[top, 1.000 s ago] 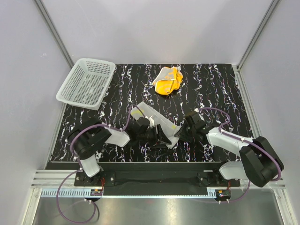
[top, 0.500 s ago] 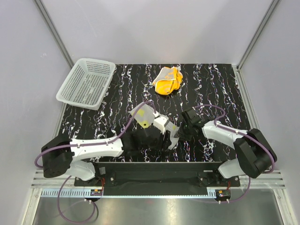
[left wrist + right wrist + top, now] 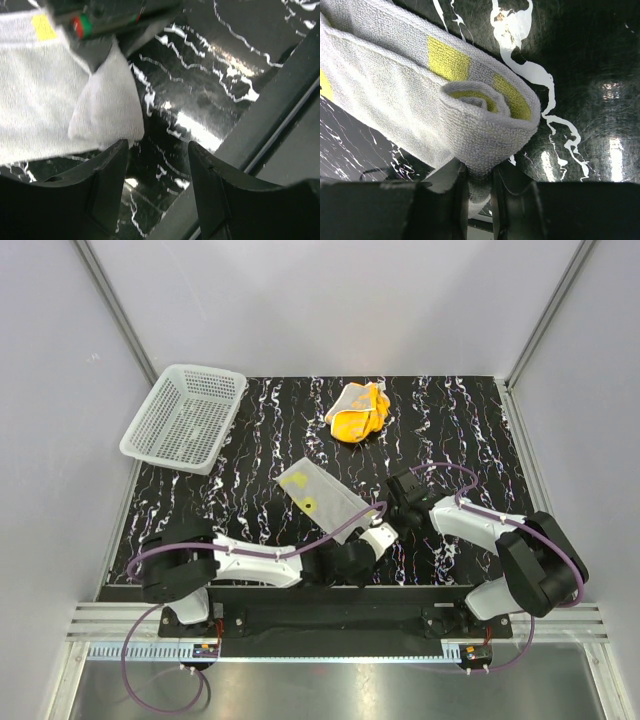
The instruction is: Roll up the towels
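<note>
Far left, at the back of the table (image 3: pixel 450 410): a white basket (image 3: pixel 185 418), well apart from both arms, presumably waiting for finished rolls. Next, the left arm (image 3: pixel 250 558): reaches from its base along the near edge toward the middle, elbow low, wrist turned toward the near end of the grey towel (image 3: pixel 318 495). Left gripper (image 3: pixel 159 148): hangs low over the tabletop with fingers spread, grips nothing, and sits just beside the towel's corner, probably to steady or tuck the cloth during rolling. Middle of the table: the grey towel spread flat on a diagonal, yellow patch facing up, its right-hand end already curled into a small tight coil (image 3: pixel 485 112). Spread flat like that most likely to keep the rolling even. Farther back, well apart: an orange towel (image 3: pixel 358 410), crumpled in a heap, not yet rolled. Right of centre, the right gripper (image 3: pixel 480 174): clamps tight on the coiled end, pinching the layers together, apparently to stop the coil springing open. Right arm (image 3: pixel 470 520): stretches from its base in toward the centre, forearm low over the table, wrist aimed at the towel's end. Judging by this, first towel barely started, second untouched.
</note>
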### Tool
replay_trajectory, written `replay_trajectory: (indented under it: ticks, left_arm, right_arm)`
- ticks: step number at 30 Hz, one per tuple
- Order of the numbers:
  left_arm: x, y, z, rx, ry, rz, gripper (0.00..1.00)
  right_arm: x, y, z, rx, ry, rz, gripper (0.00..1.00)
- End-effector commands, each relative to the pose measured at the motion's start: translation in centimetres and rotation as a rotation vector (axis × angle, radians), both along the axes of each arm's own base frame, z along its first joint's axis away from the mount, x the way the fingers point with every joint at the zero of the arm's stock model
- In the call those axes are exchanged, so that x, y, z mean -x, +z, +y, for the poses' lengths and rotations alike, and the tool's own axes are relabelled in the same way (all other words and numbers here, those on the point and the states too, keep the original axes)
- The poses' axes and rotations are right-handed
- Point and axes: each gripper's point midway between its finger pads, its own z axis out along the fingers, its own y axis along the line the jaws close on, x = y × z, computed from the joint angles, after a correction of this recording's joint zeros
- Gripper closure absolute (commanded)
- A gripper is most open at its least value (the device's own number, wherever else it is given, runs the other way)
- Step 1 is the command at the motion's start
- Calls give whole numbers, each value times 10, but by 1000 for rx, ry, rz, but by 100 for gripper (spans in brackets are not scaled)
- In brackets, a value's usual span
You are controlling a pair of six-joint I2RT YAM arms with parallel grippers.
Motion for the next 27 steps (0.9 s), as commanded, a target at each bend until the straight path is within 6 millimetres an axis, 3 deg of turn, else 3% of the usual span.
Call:
replay_trajectory:
  ticks: [1,6,11,15,18,20,23,27]
  left_arm:
    - [-18,27,-28,82,23,-88,44]
    - [-17,17,-29,51,20,-96,44]
    - [-29,1,-21,-52,78,-129,44]
    - [-29,-14,-25,-95,66,-115,50]
    - [-29,-18,-24,-113,74,-111,62]
    - [-31,-21,-20,-123,90,-116,78]
    - [-34,-24,-18,-133,107,-116,92]
    - [-36,-24,-18,-127,110,-102,100]
  right_arm:
    - [9,-3,1,7,31,32,76]
    - [13,-5,2,1,37,43,76]
    - [12,-5,3,-7,37,41,76]
    - [12,-3,5,-14,40,41,76]
    - [14,-1,5,-14,45,40,76]
    - [15,0,4,-14,47,42,76]
    - [17,2,3,-14,52,44,76]
    - [22,6,-1,-13,58,41,75]
